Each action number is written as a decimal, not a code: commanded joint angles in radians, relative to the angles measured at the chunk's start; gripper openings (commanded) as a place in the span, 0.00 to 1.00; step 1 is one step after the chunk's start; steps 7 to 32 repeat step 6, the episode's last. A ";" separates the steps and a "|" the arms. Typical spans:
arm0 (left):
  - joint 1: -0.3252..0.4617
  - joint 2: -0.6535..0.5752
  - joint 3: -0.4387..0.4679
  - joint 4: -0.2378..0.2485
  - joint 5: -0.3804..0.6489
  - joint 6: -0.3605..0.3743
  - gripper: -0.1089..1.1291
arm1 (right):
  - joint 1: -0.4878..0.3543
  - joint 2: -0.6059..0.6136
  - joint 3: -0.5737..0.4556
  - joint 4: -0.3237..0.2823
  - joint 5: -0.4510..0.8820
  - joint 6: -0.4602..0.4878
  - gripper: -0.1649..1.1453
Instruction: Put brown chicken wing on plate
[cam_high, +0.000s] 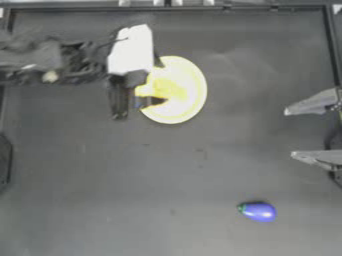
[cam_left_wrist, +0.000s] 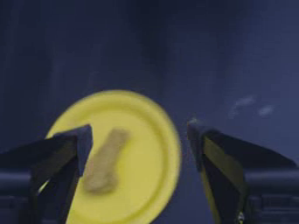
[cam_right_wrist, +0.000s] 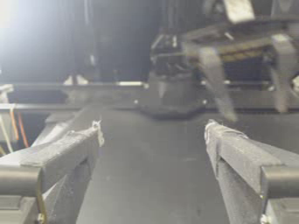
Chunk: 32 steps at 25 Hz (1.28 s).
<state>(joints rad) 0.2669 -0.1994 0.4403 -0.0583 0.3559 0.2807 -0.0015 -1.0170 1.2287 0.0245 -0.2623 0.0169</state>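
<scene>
Brown chicken wing, lumpy golden strip, flat on pale yellow plate.

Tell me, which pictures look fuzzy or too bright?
Top view: a white glare patch beside the round pale yellow plate. Left wrist view: soft all over, the lumpy brown chicken wing smeared between the open left hand. Right wrist view: bright haze in one corner, background blurred.

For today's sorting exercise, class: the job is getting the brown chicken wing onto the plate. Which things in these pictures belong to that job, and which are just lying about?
Part of the job:
- brown chicken wing, lying on the plate
- plate
- left gripper, open above the plate

Just lying about:
- eggplant, alone on the table, far from the plate
- right gripper, open, parked at the table's right edge
</scene>
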 joint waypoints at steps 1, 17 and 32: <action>-0.035 -0.129 0.063 -0.043 -0.103 0.000 0.87 | 0.000 0.008 -0.011 0.000 -0.009 -0.003 0.89; -0.084 -0.224 0.161 -0.091 -0.181 -0.002 0.87 | -0.002 0.008 -0.011 0.002 -0.009 -0.003 0.89; -0.084 -0.224 0.161 -0.091 -0.181 -0.002 0.87 | -0.002 0.008 -0.011 0.002 -0.009 -0.003 0.89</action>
